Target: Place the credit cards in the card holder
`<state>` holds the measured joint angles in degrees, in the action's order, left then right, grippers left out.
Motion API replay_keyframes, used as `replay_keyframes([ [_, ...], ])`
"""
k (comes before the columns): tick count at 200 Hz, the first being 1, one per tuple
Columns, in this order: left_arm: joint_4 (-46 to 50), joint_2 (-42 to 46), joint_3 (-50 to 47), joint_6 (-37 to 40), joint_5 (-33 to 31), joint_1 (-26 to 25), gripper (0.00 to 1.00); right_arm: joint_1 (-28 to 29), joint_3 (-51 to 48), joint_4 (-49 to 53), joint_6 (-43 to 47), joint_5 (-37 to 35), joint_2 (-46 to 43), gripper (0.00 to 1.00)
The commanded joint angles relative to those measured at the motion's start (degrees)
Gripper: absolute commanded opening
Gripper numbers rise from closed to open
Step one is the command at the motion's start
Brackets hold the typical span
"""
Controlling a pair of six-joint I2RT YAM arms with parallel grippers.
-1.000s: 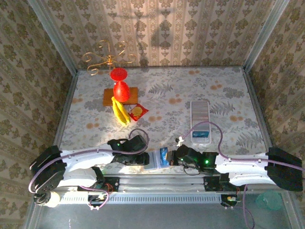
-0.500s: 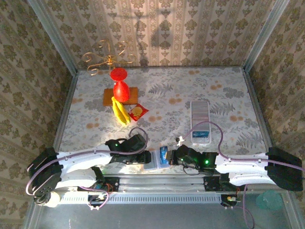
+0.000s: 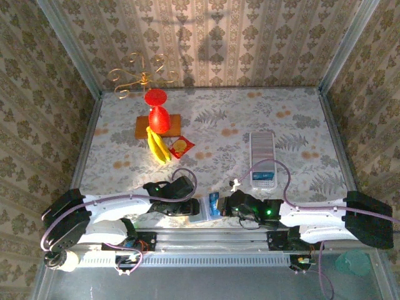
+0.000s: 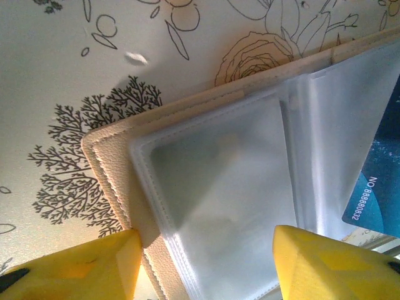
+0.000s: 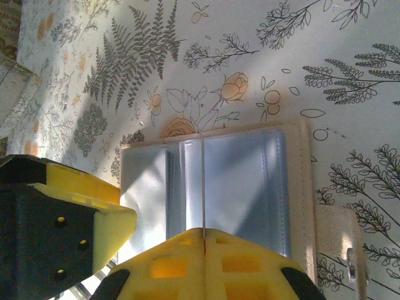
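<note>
Yellow left jaws apart astride card holder [image 4: 112, 164]; right jaws clamped on blue credit card [image 4: 377, 165].

Card holder [image 3: 201, 215] at table's [image 3: 219, 119] near edge, credit card [image 3: 214, 203] at its right side, ribbed tray [image 3: 262, 156] behind it to the right, bananas [image 3: 157, 147] far behind left.

Tan card holder [image 4: 107, 164], blue credit card [image 4: 382, 164]

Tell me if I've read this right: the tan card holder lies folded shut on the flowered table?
No. The card holder lies open, not folded shut: the right wrist view shows its clear sleeves facing up. It does lie on the flowered table.
</note>
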<state>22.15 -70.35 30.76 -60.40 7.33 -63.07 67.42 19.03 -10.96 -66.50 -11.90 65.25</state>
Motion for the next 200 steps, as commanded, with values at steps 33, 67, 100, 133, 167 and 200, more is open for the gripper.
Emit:
replay_keyframes([
  [33,2.46,-1.41,-0.17,-0.35,-0.15,-0.18,0.52,0.7,2.13,-5.56,-0.75,-1.77,2.1,0.0],
  [67,2.63,-2.15,-0.44,-0.29,0.13,-0.06,0.45,0.79,2.42,-6.35,-0.87,-1.47,3.09,0.0],
  [100,3.29,-2.29,-0.74,0.18,-0.04,-0.04,0.42,0.77,2.53,-6.69,-1.24,-1.67,4.07,0.0],
  [133,3.85,-2.22,-1.79,0.55,0.23,-0.05,0.37,0.79,2.34,-7.93,-1.7,-2.24,4.71,0.0],
  [167,4.39,-1.23,-2.8,0.38,0.14,0.04,0.33,0.79,1.5,-10.58,-2.79,-2.64,5.44,0.0],
  [200,4.61,-0.36,-3.25,0.24,-0.02,0.02,0.32,0.79,1.01,-12.25,-3.47,-2.9,6.0,0.0],
])
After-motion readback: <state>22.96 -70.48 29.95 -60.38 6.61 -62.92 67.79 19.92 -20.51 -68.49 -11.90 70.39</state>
